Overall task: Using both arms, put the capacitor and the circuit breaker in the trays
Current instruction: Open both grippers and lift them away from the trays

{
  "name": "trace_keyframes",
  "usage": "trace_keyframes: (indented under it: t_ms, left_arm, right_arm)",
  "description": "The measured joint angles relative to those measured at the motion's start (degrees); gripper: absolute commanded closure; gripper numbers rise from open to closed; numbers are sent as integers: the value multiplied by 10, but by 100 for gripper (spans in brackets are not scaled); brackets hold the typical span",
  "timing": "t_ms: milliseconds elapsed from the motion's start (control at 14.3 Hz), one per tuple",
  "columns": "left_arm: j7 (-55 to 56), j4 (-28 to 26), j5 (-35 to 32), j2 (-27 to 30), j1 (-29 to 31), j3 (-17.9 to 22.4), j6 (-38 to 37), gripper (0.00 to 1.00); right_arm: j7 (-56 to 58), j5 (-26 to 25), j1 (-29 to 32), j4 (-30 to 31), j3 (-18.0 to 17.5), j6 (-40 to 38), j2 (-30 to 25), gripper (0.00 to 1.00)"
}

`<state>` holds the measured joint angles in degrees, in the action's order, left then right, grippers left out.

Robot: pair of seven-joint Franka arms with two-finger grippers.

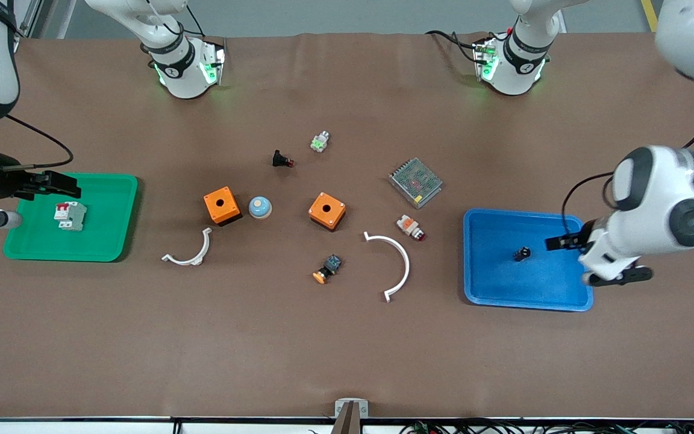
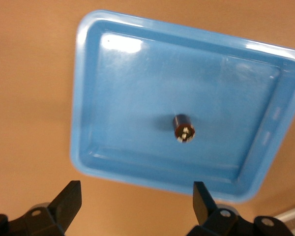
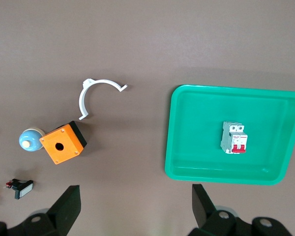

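Observation:
The capacitor (image 1: 522, 254), a tiny black cylinder, lies loose near the middle of the blue tray (image 1: 491, 289) at the left arm's end of the table; in the left wrist view the capacitor (image 2: 183, 129) rests on the blue tray's floor (image 2: 137, 98). My left gripper (image 1: 568, 260) hangs open above that tray's edge, its open gripper (image 2: 136, 189) holding nothing. The white-and-grey circuit breaker (image 1: 70, 216) with red levers lies in the green tray (image 1: 112, 241). My right gripper (image 1: 46, 205) is raised over that tray, open and empty (image 3: 136, 191); its wrist view shows the breaker (image 3: 234, 138) in the tray (image 3: 187, 167).
Between the trays lie two orange boxes (image 1: 221, 205) (image 1: 327, 211), a blue dome (image 1: 259, 207), two white curved brackets (image 1: 190, 253) (image 1: 392, 265), a metal mesh unit (image 1: 415, 182), a black push-button (image 1: 282, 160), an indicator lamp (image 1: 411, 227) and an orange-capped button (image 1: 327, 269).

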<state>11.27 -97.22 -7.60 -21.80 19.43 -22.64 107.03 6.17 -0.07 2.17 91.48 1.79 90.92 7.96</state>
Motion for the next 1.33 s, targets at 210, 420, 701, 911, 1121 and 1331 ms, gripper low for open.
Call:
trace_keyframes:
  t_ms: [210,420,701,911,1121,1331]
  left_arm:
    - [-51,0,46,79,32,-2,-50,0]
    - [-55,0,66,154,34,-2,-73,0]
    - [-55,5,67,216,34,-2,-79,0]
    - [-55,20,67,220,34,-2,-82,0]
    - [-55,39,68,219,32,0,-82,0]
    - [-55,50,69,219,-37,63,-93,0]
  right_arm:
    - [-20,0,-16,-15,0,-2,0,0]
    - [-36,0,-26,-26,0,-2,1,0]
    - [-37,0,-26,-40,2,-2,5,0]
    - [-39,0,-26,-41,3,-14,7,0]
    - [-41,0,-26,-41,5,-43,7,0]
    - [-42,0,-26,-49,5,-63,-3,0]
